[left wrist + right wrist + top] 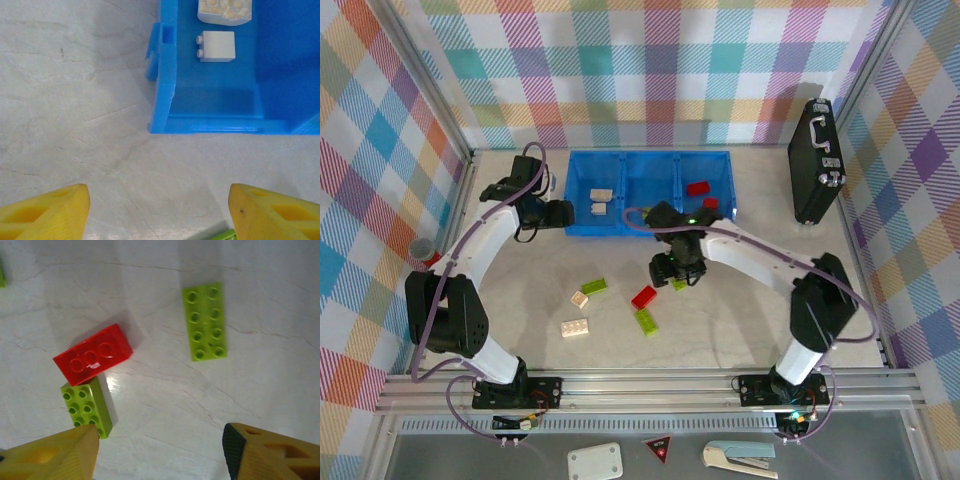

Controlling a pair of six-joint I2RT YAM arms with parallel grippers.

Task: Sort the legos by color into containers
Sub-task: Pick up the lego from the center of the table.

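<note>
Currently a pick looks in hand: right gripper [159, 432], jaws released, hovers near the red brick [93, 354] at centre-left; next, centre over it, drop, close. Left gripper [159, 190], also released and empty, sits beside the blue tray [167, 85].

Left compartment, long blue plastic tray [652, 185]: cream studded bricks [600, 196] held.
Right compartment: red studded bricks [698, 187] held.
Right of tray: black hard briefcase [817, 160] placed.
</note>
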